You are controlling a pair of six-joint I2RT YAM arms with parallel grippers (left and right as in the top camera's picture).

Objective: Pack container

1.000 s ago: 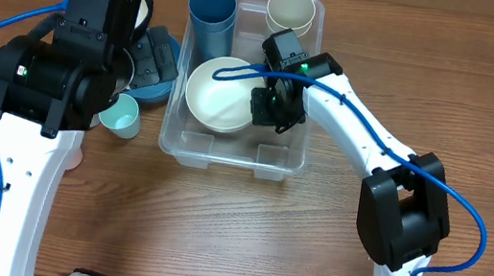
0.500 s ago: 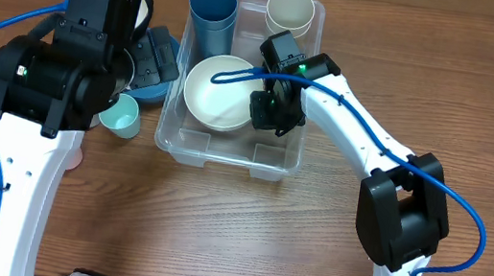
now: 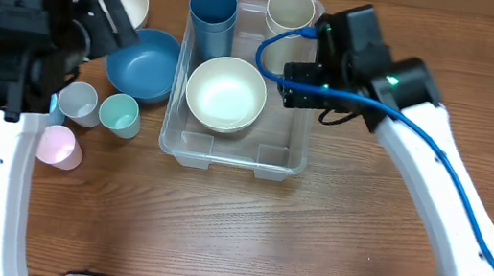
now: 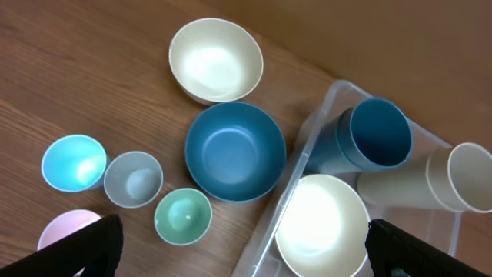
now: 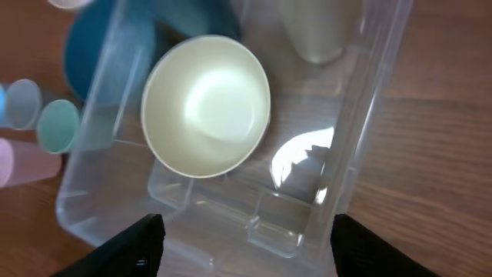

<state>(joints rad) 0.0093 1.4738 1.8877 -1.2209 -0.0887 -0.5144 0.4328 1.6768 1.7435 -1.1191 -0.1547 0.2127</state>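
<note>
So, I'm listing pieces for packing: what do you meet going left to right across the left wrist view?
Light blue cup, grey cup, mint cup, blue bowl, container. Pink cup and loose cream bowl overlap others.

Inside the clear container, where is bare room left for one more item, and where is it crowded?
The container has bare floor at its right front, bordered by the cream bowl, the cream cup and the right wall. Its back is crowded by the blue cup and cream cup; its left middle holds the bowl.
</note>
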